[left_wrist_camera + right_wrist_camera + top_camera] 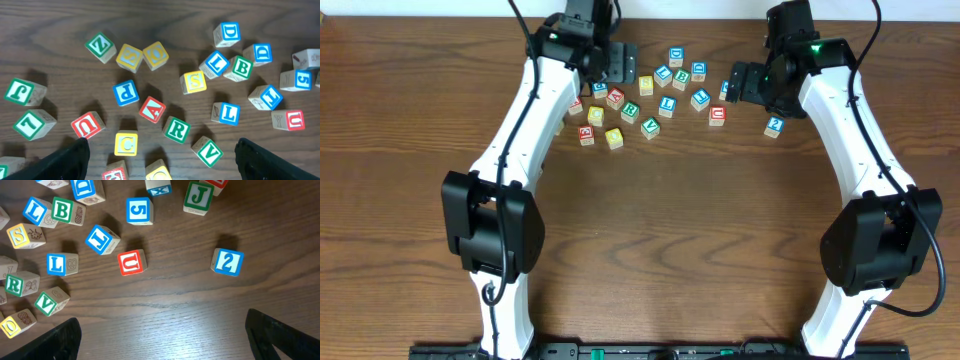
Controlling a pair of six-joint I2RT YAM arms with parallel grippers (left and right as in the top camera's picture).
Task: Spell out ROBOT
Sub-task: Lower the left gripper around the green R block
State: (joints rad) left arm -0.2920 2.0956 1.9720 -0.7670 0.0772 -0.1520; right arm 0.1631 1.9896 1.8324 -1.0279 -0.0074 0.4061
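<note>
Gaping empty, left claw [161, 156] and right claw [162, 336] overhang letter cubes [176, 129] scattered on dark wooden table [670, 230].

Wooden table [670, 220] — scattered letter cubes [667, 103]

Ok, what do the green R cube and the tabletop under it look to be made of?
The small green-framed R cube looks like pale, unvarnished wood. Its side face is bare tan with a faint printed drawing, and the top is painted green and white. The brown table shows dark wood grain with a slight sheen. It could be solid wood, veneer or printed laminate; I cannot tell which.
</note>
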